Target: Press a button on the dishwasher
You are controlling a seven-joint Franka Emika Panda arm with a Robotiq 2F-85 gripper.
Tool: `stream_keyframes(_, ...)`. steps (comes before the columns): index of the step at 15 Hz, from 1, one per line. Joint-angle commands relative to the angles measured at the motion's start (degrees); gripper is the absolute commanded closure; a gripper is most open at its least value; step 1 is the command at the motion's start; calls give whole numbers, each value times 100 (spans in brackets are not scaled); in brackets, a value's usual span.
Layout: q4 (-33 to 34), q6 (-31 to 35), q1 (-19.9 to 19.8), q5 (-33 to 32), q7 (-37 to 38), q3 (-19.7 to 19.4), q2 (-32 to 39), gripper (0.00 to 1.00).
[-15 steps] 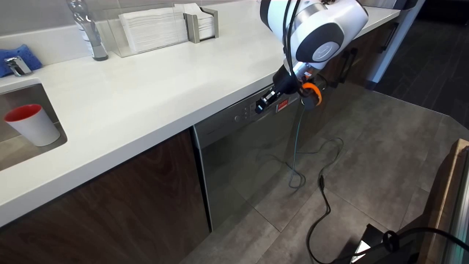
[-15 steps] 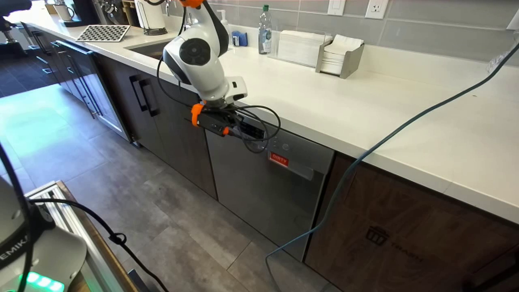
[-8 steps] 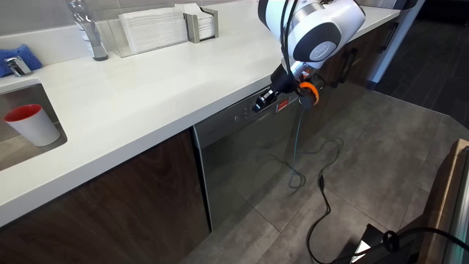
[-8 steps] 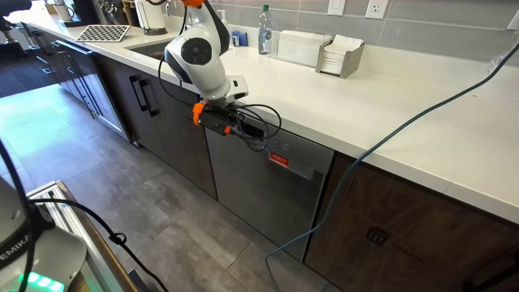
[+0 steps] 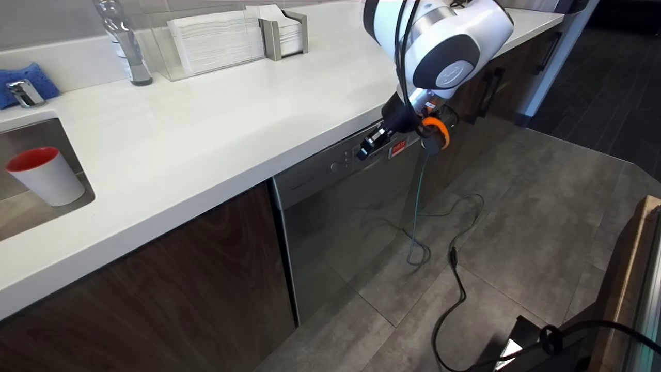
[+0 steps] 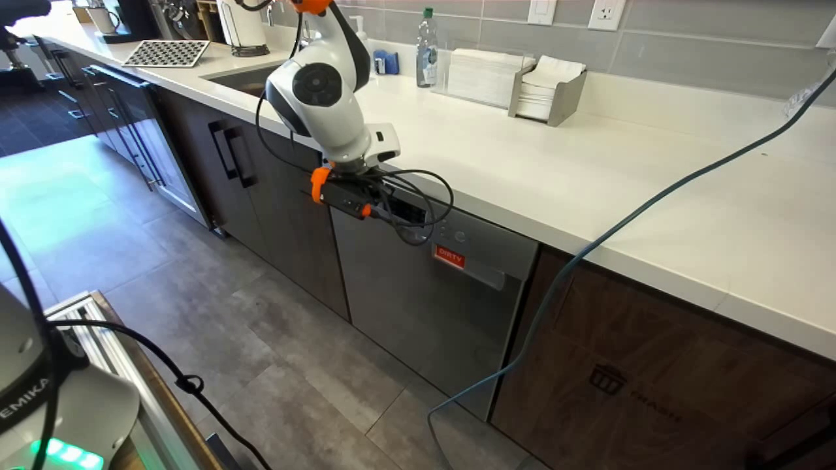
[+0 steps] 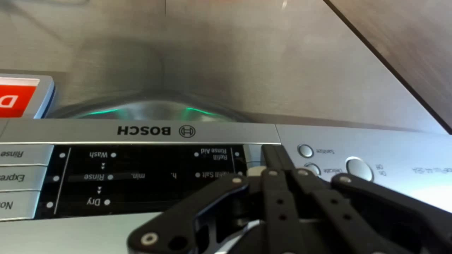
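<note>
Brushed steel fronts the Bosch dishwasher [image 6: 424, 300] under the white countertop [image 6: 588, 170]. The gripper [image 7: 275, 151], fingers [image 7: 269, 159] pressed together, points near a silver button [image 7: 253, 152] at the left end of the black display [image 7: 150, 185]; contact I can't make out. Aiming, I'd judge; next, a short straight push

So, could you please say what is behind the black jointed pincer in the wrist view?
The grey steel dishwasher, its round silver Delicate button showing partly. Whatever the pincer fully covers cannot be seen.

Brushed-metal dishwasher [image 6: 424, 313], wooden cabinet [image 5: 170, 294]
</note>
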Motion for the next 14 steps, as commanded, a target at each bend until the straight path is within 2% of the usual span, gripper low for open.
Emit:
stream_keyframes(1,124,-34,-33,-132,44,11,155,100)
stream_keyframes(14,264,-54,37,112,-223,-86,129,100)
